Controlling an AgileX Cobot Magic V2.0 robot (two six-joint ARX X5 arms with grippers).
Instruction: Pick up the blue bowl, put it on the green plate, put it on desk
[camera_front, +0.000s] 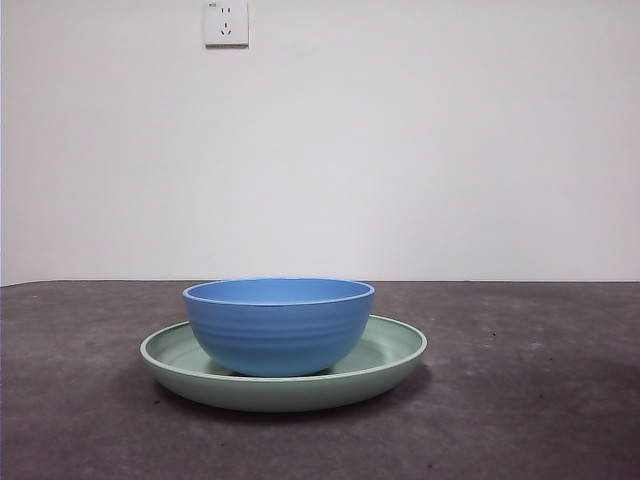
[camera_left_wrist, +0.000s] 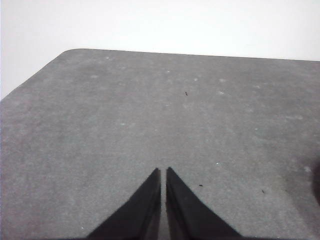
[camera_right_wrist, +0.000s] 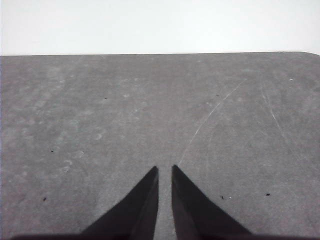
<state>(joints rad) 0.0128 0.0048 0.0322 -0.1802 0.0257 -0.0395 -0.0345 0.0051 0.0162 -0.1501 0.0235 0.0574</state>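
With the blue bowl (camera_front: 279, 325) sitting in the green plate (camera_front: 395, 352), both grippers' jaws nearly closed and empty over bare desk (camera_front: 540, 400), you probably lift the bowl off next.

Bowl: I see the blue bowl (camera_front: 278, 325) upright inside the green plate (camera_front: 395, 352).
Plate: on the desk (camera_front: 540, 400).
Wall: a socket (camera_front: 226, 22).

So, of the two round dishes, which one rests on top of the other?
The blue bowl. It is deep and narrow, and it sits inside the wide, shallow green plate, which lies on the desk.
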